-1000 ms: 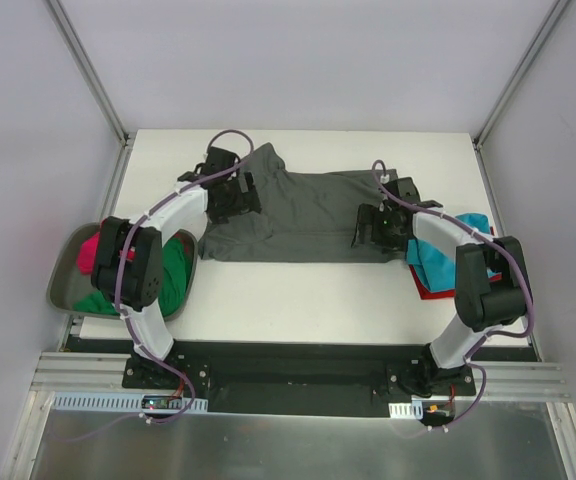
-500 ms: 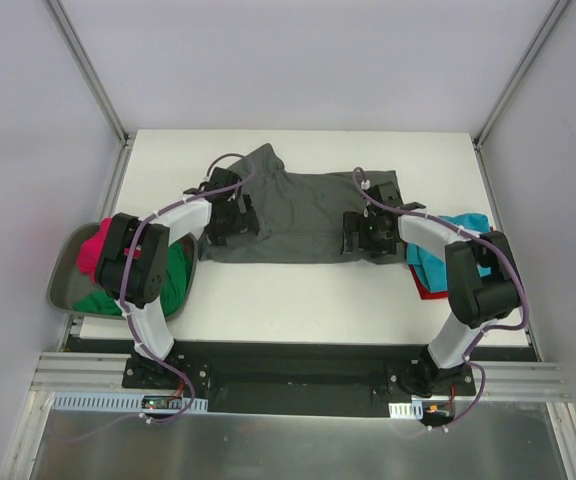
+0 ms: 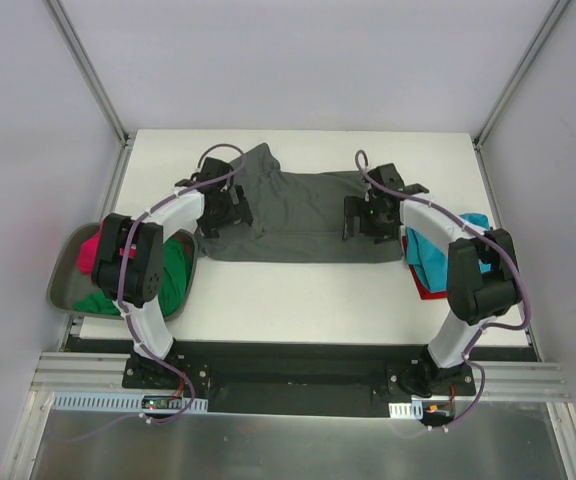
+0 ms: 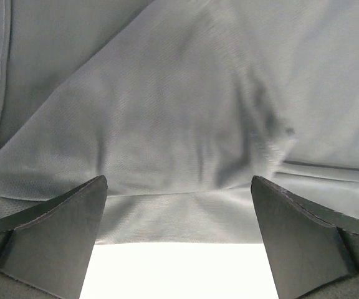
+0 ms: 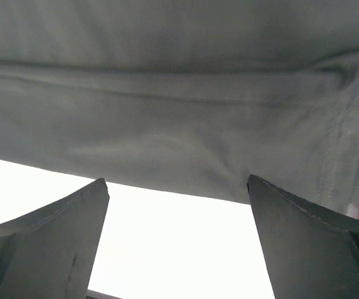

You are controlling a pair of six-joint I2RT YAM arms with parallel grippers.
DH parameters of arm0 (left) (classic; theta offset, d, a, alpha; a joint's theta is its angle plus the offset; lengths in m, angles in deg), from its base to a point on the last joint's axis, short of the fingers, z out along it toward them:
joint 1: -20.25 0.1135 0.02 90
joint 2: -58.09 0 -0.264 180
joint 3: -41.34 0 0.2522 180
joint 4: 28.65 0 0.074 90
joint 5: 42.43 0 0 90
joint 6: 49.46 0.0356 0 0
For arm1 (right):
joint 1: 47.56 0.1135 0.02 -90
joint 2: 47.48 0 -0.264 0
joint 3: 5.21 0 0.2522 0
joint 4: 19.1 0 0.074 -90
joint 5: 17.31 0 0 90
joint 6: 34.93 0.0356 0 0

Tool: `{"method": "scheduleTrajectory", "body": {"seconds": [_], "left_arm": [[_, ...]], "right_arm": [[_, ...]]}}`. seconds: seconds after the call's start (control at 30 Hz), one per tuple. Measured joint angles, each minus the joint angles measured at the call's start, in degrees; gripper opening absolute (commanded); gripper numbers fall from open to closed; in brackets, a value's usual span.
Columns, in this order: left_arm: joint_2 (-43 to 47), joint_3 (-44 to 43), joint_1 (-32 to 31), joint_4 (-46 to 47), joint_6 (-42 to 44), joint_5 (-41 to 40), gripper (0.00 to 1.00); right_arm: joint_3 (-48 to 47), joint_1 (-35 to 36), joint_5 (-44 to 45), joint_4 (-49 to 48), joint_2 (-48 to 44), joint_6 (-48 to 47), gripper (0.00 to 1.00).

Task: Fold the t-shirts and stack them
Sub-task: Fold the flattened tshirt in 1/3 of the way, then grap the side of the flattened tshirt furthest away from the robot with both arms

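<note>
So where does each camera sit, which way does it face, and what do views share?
Top external: above, behind the bases, looking down on the white table; both arms, left pincer and right pincer show.
Left wrist: on that wrist, facing the dark grey cotton t-shirt; its open fingers show.
Right wrist: likewise, facing the t-shirt's edge; open fingers show.
Shared: all see that t-shirt.

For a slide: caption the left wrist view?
Open left gripper over the edge of the dark grey t-shirt, white table below.
</note>
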Motion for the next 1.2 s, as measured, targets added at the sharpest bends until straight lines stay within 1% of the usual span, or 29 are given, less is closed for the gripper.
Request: {"method": "scheduleTrajectory", "body": {"seconds": [0.07, 0.13, 0.17, 0.23, 0.37, 0.5, 0.57, 0.63, 0.73, 0.87, 1.0, 1.13, 1.2], "left_arm": [[0.20, -2.82, 0.00, -1.27, 0.63, 0.37, 0.99], [-0.26, -9.88, 0.00, -2.32, 1.97, 0.50, 0.99], [-0.55, -12.02, 0.00, -2.19, 2.27, 0.48, 0.99], [-3.63, -22.14, 0.00, -2.69, 3.69, 0.55, 0.99], [-15.34, -45.35, 0.26, -0.74, 6.99, 0.37, 0.99], [-28.48, -63.06, 0.68, 0.13, 11.56, 0.11, 0.99], [-35.32, -70.10, 0.76, 1.90, 13.99, -0.02, 0.99], [-39.71, -72.17, 1.09, 4.92, 15.80, -0.02, 0.98], [-43.32, -70.36, 1.11, 8.98, 16.31, -1.73, 0.94], [-47.80, -70.10, 1.11, 13.00, 12.00, -3.34, 0.94], [-51.56, -71.17, 1.14, 15.26, 6.58, -3.41, 0.89], [-53.35, -71.87, 1.14, 17.18, 2.67, -3.48, 0.79], [-53.35, -71.91, 1.14, 17.53, 1.44, -3.45, 0.68]], "right_arm": [[-3.76, -0.68, -0.07, 1.07, -0.20, -0.31, 0.96], [-7.89, -1.81, -0.02, 1.20, -0.39, -0.46, 0.96], [-9.97, -2.62, 0.09, 1.22, -0.42, -0.57, 0.96], [-13.68, -4.46, 0.24, 1.27, -0.20, -0.61, 0.96], [-24.50, -8.66, 0.11, 1.44, 4.24, -1.33, 0.96], [-33.88, -11.43, 0.24, 1.46, 12.02, -2.89, 0.96], [-36.39, -12.04, 0.33, 1.44, 15.17, -3.26, 0.96], [-37.53, -12.48, 0.37, 1.42, 17.59, -3.56, 0.96], [-37.62, -12.94, 0.52, 1.99, 19.89, -3.58, 0.96], [-35.50, -13.14, 0.24, 1.20, 20.06, -3.34, 0.96], [-32.70, -13.31, -0.39, 0.76, 20.04, -3.28, 0.96], [-31.28, -13.46, -0.90, 0.66, 20.04, -2.93, 0.96], [-30.91, -13.53, -1.33, 0.63, 20.04, -2.71, 0.96]]}}
